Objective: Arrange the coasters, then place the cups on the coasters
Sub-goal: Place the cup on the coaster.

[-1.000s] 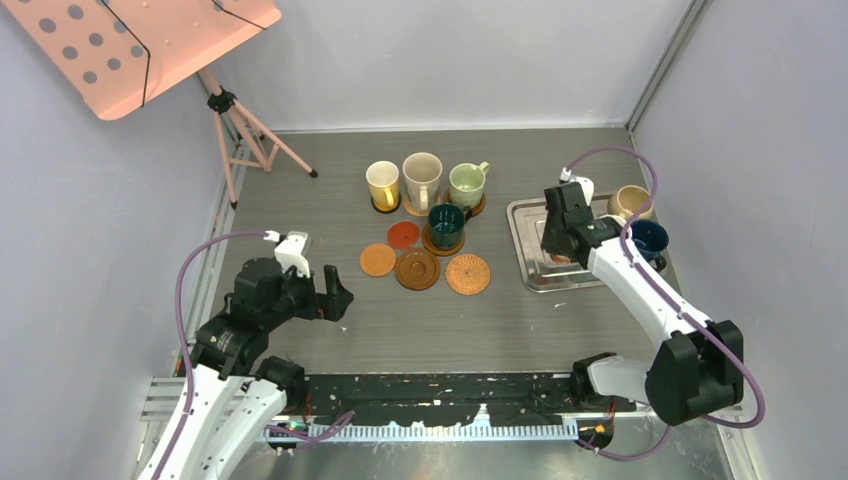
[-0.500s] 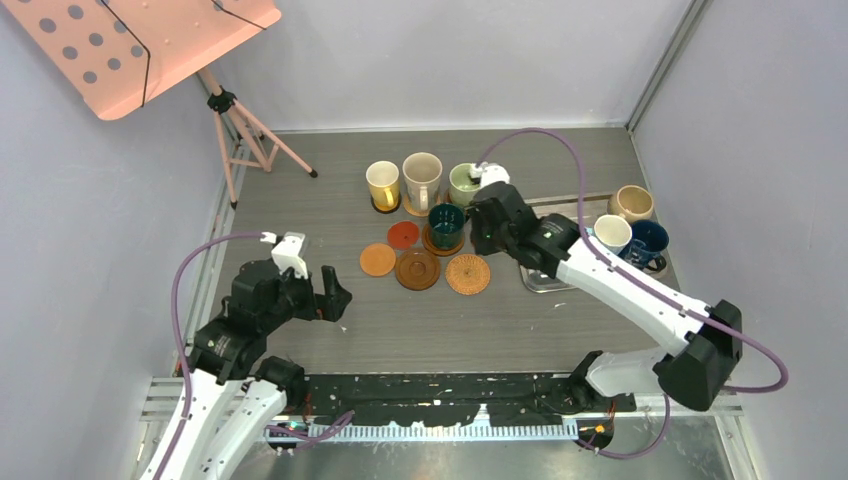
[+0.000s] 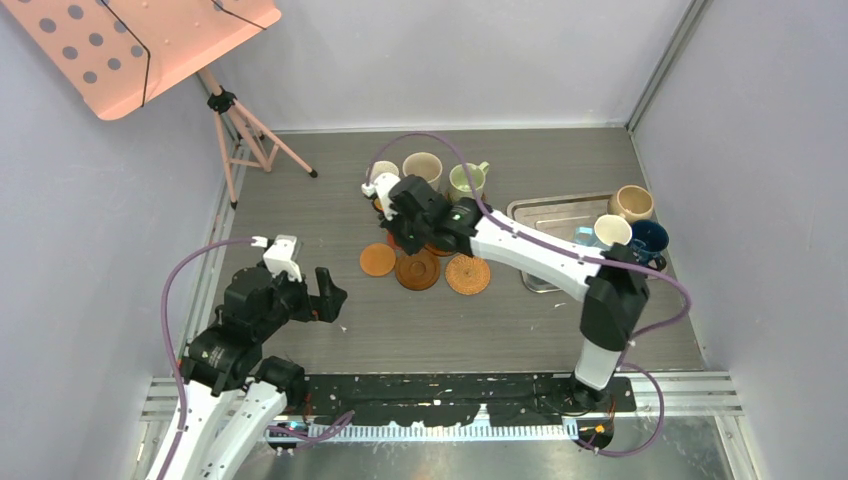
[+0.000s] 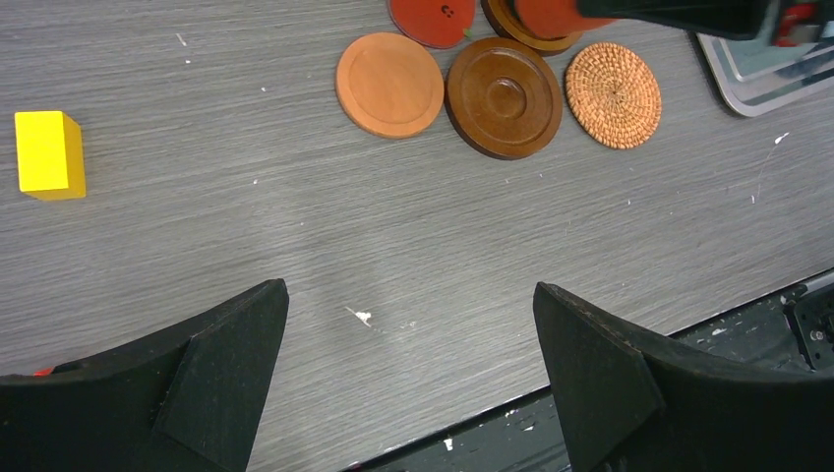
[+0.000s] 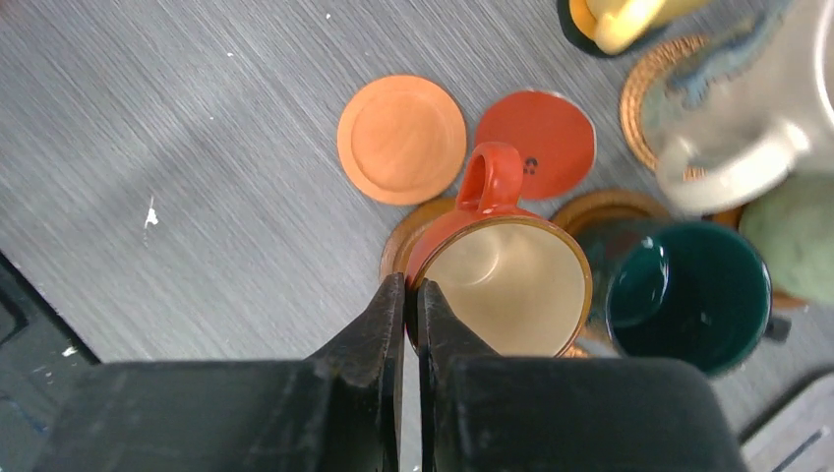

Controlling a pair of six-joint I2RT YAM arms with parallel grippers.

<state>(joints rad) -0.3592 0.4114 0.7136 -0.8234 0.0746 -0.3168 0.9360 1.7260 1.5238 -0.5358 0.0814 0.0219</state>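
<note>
Right gripper (image 5: 405,287): shut tight, pinching the near rim of the small orange-red cup (image 5: 502,280). The cup is upright, its handle pointing away from the gripper. A second ago this gripper sat over the tray (image 3: 560,212) at the right edge; now it is over the coaster cluster at mid-worktop, cup with it. The cup hangs over a brown coaster (image 5: 401,236) whose rim shows beneath it; cannot tell if it has touched down.

Just beyond the handle lie the plain orange-tan coaster (image 5: 401,139) and the red coaster (image 5: 536,131), both bare. The dark green cup (image 5: 688,295) stands close on the right, on its own coaster. The wicker coaster (image 4: 613,94) is also bare, nearer the front edge.

By the right edge, on the tray: beige cup (image 3: 631,202), white-blue cup (image 3: 611,231), navy cup (image 3: 650,240), none on coasters.

Left gripper (image 4: 408,295): fully spread, empty, over the near-left worktop, unmoved.

Reading: the carry looks done; lowering and release come next. Clearance to the dark green cup is tight.
</note>
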